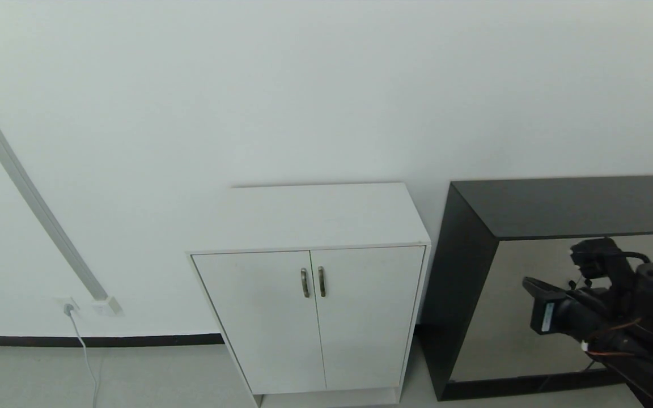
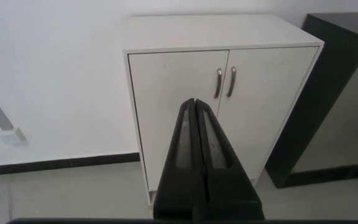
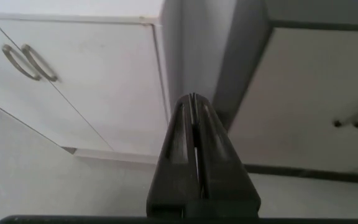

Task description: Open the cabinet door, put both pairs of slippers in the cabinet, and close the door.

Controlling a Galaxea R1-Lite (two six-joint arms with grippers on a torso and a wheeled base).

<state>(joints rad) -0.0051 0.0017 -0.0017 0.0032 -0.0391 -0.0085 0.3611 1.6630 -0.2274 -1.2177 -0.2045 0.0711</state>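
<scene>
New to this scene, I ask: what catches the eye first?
A white cabinet stands against the wall in the middle, both doors shut, its two metal handles side by side at the centre. A black unit with a glossy front stands close on its right. The left gripper and the right gripper are both shut.

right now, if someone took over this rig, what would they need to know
Left end effector: shut, empty, pointed at the white cabinet.
Right end effector: shut, empty, off the cabinet's right side, in front of the black unit.
Cabinet: both doors closed, handles side by side at the centre.
Done: nothing yet.
Left to do: every step, starting with opening a door.
</scene>
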